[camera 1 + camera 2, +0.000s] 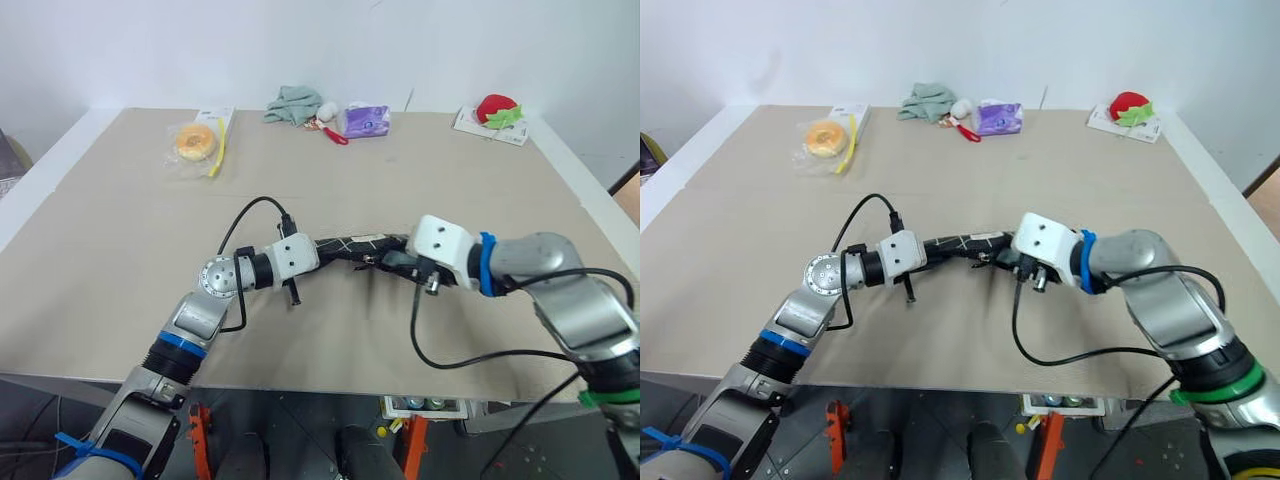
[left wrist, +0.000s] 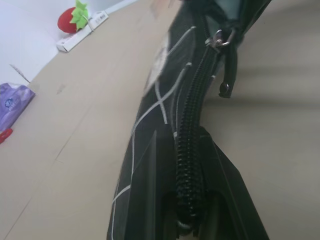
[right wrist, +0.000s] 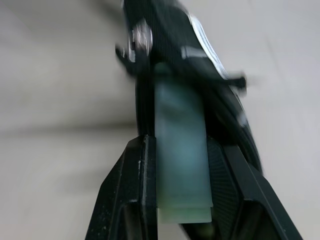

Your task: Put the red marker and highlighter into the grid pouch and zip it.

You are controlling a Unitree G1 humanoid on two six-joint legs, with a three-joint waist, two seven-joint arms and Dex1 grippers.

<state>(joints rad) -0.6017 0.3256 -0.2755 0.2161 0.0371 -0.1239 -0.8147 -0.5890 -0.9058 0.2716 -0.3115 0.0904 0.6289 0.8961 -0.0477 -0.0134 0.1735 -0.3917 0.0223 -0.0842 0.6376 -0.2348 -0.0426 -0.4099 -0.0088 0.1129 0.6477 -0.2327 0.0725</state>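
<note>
The grid pouch (image 1: 355, 245) is held off the table between my two grippers, black with white lines. My left gripper (image 2: 185, 145) is shut on one end of it, clamping the closed zipper; the zipper pull (image 2: 220, 40) sits near the far end. My right gripper (image 3: 180, 137) is shut on the highlighter (image 3: 181, 150), a pale translucent green block between its fingers. The highlighter's front end reaches into the dark mouth of the pouch (image 3: 165, 30) beside the zipper pull. The red marker is hidden.
Along the table's far edge lie a bagged bagel (image 1: 195, 142), a green cloth (image 1: 293, 103), a red-handled item (image 1: 335, 133), a purple pack (image 1: 365, 120) and a strawberry plush (image 1: 497, 108). Bare tan tabletop (image 1: 120, 260) surrounds the grippers.
</note>
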